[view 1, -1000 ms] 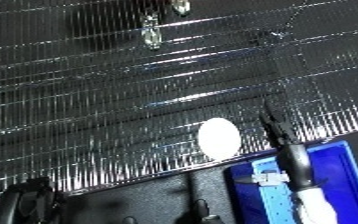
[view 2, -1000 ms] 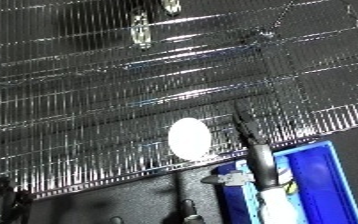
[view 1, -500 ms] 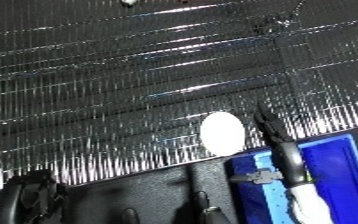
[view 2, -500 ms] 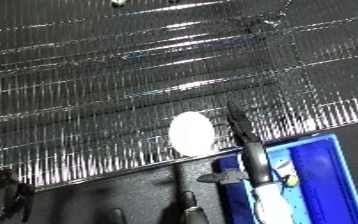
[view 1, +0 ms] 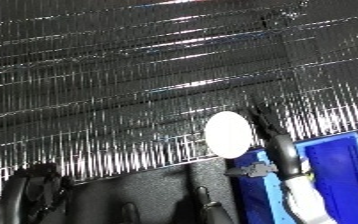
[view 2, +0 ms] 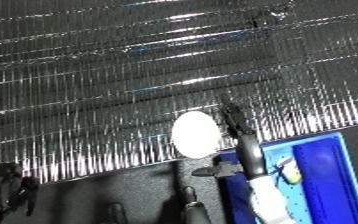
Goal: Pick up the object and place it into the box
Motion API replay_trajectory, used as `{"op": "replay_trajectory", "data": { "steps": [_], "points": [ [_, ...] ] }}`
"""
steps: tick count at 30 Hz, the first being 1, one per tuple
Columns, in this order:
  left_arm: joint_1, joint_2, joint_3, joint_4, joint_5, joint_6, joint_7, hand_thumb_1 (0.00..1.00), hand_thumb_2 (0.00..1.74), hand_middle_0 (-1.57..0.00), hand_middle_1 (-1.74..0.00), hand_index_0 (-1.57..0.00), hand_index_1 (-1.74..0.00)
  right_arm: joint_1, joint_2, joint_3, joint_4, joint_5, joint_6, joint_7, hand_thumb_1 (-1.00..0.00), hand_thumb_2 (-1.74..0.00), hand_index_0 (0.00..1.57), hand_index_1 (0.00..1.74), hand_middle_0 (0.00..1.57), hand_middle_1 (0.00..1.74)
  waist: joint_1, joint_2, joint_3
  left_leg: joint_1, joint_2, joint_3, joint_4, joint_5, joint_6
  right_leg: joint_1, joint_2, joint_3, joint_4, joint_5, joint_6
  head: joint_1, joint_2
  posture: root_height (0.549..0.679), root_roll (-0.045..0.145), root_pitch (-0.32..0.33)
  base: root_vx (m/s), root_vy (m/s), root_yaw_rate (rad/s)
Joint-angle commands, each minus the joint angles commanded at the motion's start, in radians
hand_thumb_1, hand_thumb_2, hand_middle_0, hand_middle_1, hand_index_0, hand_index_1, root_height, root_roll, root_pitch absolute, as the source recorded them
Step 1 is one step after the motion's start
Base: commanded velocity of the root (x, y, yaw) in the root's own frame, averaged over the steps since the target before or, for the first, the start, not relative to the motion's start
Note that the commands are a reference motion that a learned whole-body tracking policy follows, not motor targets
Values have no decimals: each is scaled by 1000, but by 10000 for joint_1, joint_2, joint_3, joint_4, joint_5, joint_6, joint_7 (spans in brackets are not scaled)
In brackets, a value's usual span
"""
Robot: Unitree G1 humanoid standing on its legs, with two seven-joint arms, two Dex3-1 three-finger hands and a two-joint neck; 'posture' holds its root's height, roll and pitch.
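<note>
Here the right hand (view 1: 280, 152) reaches up from the lower right edge, its black fingers (view 2: 233, 120) stretched straight and lying close together, pointing toward the upper left. A thumb or side part juts out to the hand's left, lower down near the wrist. Behind the hand, the white forearm (view 1: 307, 200) runs down to the bottom edge.

The object, a white oval disc (view 1: 227, 134), lies just beside the fingers on their left, touching or nearly touching them; whether there is real contact cannot be told. The fingers do not curl round it. It rests at the near edge of the shiny, ribbed silver sheet (view 1: 140, 85) that covers the desk beyond the hand, with its lower end reaching toward the dark strip (view 1: 140, 190) nearer the robot.

The blue bin (view 2: 331, 175) sits to the right of and below the hand, its rim passing under the forearm. Inside it, near the wrist, some small pale things (view 2: 286, 172) show, too blurred to name.

The left hand (view 1: 33, 192) shows as a dark shape at the lower left, well apart from the disc; how its fingers stand cannot be told.
</note>
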Motion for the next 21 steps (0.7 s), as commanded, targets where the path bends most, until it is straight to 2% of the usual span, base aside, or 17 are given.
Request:
{"op": "replay_trajectory", "data": {
  "steps": [9,20,21],
  "points": [
    [-132,2,-125,42,-8,96,104,1000,1740,-1570,-1740,-1570,-1740,-466,65,85,48,243,-7,39,0,0,0,0,0,0,40,42,0,-144,-7,-12,106,-69,10,-161,-10,-16,90,-26,-21,165,38,618,45,51,21,-7,12],
    [-284,-55,-185,106,25,206,146,1000,1740,-1570,-1740,-1570,-1740,-919,287,140,-5,410,34,76,-550,-957,864,957,864,957,81,86,0,-183,-15,-16,125,-92,11,-249,-7,-25,198,-89,-65,260,-61,617,47,56,16,-10,22],
    [-287,-55,-183,95,23,221,158,1000,1740,-1570,-1740,-1570,-1740,-919,298,135,-2,387,43,41,-550,-957,864,957,864,957,81,86,0,-158,-14,-14,95,-82,13,-232,-3,-28,182,-87,-67,266,-58,617,47,56,4,-14,3]
  ]
}}
